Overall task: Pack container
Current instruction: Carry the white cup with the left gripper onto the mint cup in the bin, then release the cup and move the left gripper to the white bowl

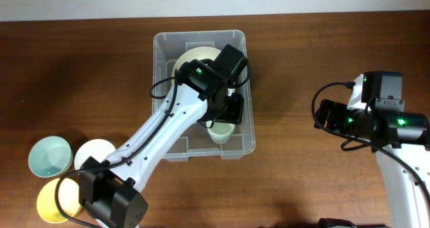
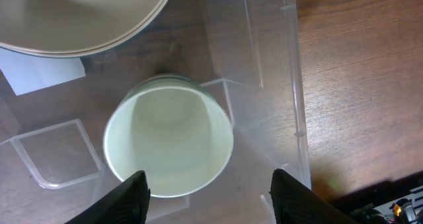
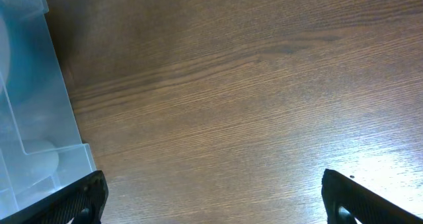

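The clear plastic container (image 1: 201, 34) stands at the middle of the table. Inside it a large cream bowl (image 1: 191, 56) lies at the far end and a pale green cup (image 1: 220, 132) stands upright near the front right corner. My left gripper (image 1: 226, 116) reaches down into the container just above the cup. In the left wrist view its jaws (image 2: 210, 201) are open, one finger (image 2: 129, 201) at the rim of the cup (image 2: 168, 141), the other (image 2: 294, 197) by the container's wall (image 2: 291, 85). My right gripper (image 3: 215, 204) is open over bare wood, with nothing between its fingers.
Three bowls sit at the front left: light blue (image 1: 50, 155), white (image 1: 94, 154) and yellow (image 1: 47, 201). A white label (image 2: 46, 75) lies on the container's base. The right arm (image 1: 376, 120) hovers to the right of the container, whose corner (image 3: 33, 118) shows in its wrist view.
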`<state>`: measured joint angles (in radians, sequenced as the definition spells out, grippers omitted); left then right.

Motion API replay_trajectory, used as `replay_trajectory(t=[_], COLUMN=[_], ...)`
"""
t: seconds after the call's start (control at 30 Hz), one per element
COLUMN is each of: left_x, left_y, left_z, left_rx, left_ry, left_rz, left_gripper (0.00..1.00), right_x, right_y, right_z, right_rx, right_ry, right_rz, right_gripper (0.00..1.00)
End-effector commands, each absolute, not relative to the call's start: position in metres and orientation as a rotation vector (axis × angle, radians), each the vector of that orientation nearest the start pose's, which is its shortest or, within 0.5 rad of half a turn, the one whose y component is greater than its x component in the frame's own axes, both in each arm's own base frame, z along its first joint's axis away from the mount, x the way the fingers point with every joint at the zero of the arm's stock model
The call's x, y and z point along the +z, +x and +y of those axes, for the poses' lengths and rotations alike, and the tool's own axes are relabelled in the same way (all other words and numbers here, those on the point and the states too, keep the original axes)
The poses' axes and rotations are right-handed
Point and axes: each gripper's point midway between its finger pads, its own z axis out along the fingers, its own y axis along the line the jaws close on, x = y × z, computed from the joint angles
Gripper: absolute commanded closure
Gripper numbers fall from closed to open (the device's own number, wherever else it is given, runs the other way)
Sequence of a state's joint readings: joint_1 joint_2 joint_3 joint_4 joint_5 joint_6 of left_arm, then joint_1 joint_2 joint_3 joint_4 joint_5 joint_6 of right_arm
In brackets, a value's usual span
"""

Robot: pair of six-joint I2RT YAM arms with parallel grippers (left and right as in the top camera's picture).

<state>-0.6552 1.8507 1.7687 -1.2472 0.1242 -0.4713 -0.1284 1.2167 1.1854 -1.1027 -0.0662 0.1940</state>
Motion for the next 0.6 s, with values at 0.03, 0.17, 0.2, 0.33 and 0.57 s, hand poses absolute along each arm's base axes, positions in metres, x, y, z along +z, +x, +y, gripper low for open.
replay_trajectory(t=[0.03,0.17,0.2,0.33,0.57], left_x=[0.169,0.191,0.200,0.249,0.266], left_y=[0.312,0.324,0.328,0.324,0.290], left_z=[-0.251,-0.215,-0.197,-0.097,0.044], left_rx=[-0.275,-0.140,-0.074,0.087,0.181], left_ry=[0.296,0.225,0.183,-0.116,-0.724], left_rz=[2.951,2.907,2.888,2.828,2.785], left_gripper=[0.38,0.37,0.37,0.29,0.13], right_x=[0.193,0.193,0.193,0.193,0.193], right_y=[0.278,0.279,0.279,0.279,0.279], right_z=[-0.024,-0.024,-0.024,-0.024,-0.024], right_rx=[0.109,0.109,0.109,0.109,0.110], right_ry=[0.402,0.402,0.402,0.402,0.401], right_rz=[2.668,2.667,2.667,2.667,2.667], right_gripper=[0.01,0.01,0.01,0.01,0.01])
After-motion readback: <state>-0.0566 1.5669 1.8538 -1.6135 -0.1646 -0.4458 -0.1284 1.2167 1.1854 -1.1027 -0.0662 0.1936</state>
